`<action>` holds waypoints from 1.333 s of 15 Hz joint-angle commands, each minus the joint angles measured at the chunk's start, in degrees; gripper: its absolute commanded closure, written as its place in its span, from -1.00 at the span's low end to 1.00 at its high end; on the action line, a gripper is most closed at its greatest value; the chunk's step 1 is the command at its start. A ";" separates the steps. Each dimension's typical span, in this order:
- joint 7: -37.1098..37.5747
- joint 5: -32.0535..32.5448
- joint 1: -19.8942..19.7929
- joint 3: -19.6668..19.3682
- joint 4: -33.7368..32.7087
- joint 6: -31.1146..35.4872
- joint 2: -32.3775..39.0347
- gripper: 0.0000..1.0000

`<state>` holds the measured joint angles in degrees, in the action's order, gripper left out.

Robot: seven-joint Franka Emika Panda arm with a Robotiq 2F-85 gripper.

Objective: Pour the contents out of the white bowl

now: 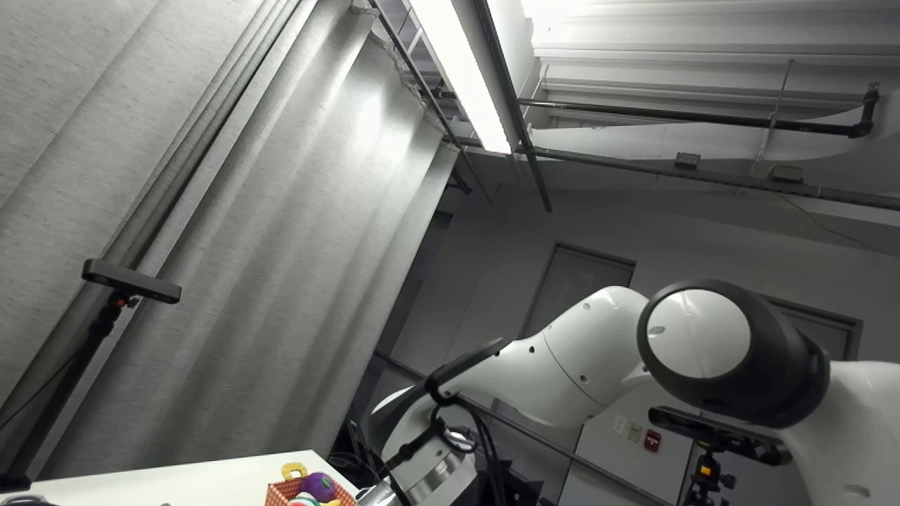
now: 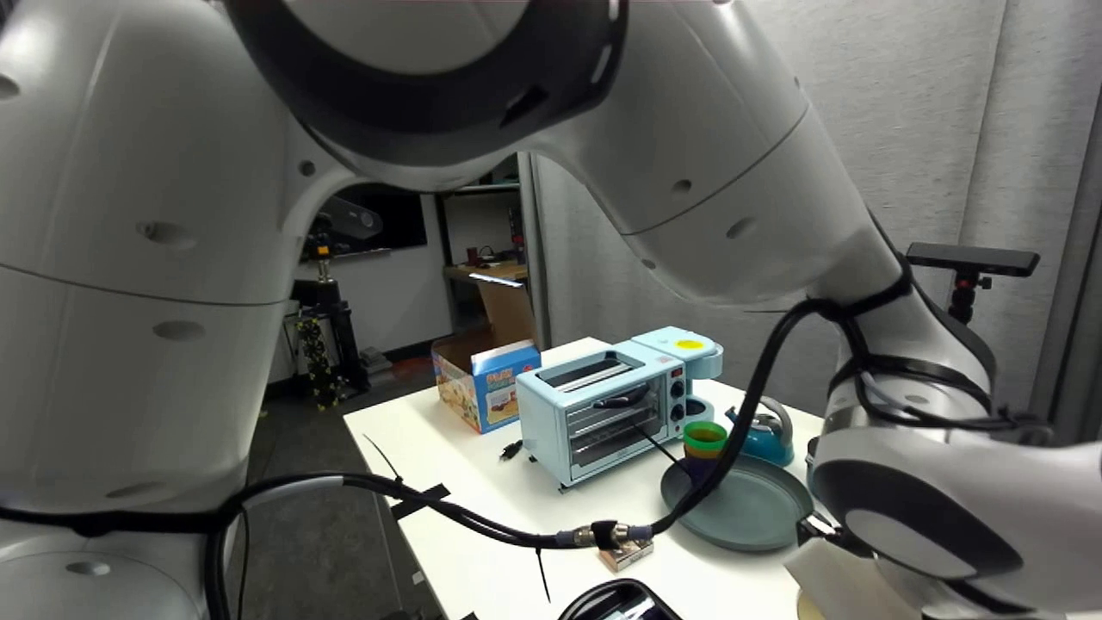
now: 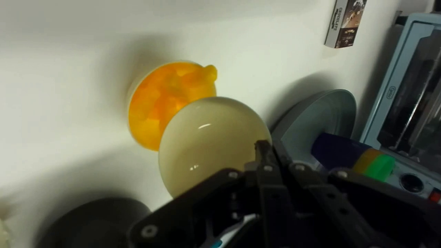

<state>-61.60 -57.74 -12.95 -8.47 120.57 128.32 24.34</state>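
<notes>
The white bowl (image 3: 213, 148), cream-tinted in the wrist view, is held by its rim in my gripper (image 3: 270, 148). The fingers are closed on the rim's right side in that view. Its visible inside is bare. A second round container (image 3: 137, 89) on the table, partly behind the held bowl, is filled with orange and yellow pieces (image 3: 168, 96). One yellow piece sticks out over its edge. In an exterior view the gripper (image 2: 818, 527) shows at the right, with the pale, tilted bowl (image 2: 839, 577) below it. The gripper's jaws are out of view in the remaining exterior view.
A grey-green plate (image 3: 327, 110) carries a purple, orange and green cup (image 3: 344, 153). A light blue toaster oven (image 2: 594, 405), a blue kettle (image 2: 766, 439) and a chocolate box (image 3: 345, 24) stand nearby. A dark round object (image 3: 93, 224) is at lower left. A basket (image 1: 281, 492) holds toys.
</notes>
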 commanded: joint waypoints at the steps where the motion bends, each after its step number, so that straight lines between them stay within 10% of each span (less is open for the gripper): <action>1: 12.68 10.62 7.04 0.63 3.27 8.38 -6.94 0.98; 13: 46.21 48.78 12.05 6.71 -0.20 7.07 -7.41 0.98; 20: 49.77 56.55 13.71 9.74 -9.06 -1.68 1.37 0.98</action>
<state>-13.25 -3.38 0.34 0.30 117.29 131.46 21.29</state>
